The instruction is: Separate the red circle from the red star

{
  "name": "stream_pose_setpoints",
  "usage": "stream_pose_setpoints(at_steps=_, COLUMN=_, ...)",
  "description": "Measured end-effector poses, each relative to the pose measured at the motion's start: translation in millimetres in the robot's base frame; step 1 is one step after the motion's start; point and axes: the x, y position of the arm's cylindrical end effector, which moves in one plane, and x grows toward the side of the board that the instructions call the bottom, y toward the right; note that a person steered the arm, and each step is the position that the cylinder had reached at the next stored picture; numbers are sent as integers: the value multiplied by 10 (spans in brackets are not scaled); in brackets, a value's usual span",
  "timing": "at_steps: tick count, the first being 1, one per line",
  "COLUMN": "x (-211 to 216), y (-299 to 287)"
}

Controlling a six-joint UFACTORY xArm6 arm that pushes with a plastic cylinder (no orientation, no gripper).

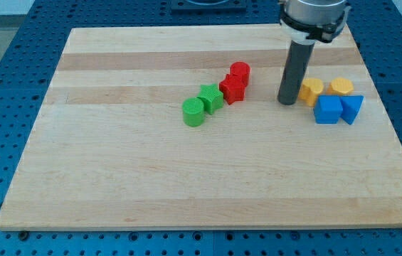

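The red circle (240,72) sits near the board's middle, touching the red star (232,89) just below and left of it. My tip (287,102) is on the board to the right of both red blocks, apart from them by a clear gap. It stands right beside a yellow block (311,91) on its right.
A green star (210,98) touches the red star's left side, with a green circle (194,112) next to it. Right of my tip lie a second yellow block (341,87), a blue cube (327,110) and a blue triangle (351,108). The wooden board (151,185) ends near them.
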Motion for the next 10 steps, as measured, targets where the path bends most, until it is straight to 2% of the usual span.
stream_pose_setpoints(at_steps=1, x=-35, y=-197)
stream_pose_setpoints(at_steps=3, x=-806, y=-206)
stream_pose_setpoints(at_steps=4, x=-1043, y=-431)
stream_pose_setpoints(at_steps=5, x=-966, y=-743)
stream_pose_setpoints(at_steps=8, x=-559, y=-778)
stream_pose_setpoints(at_steps=10, x=-145, y=-763)
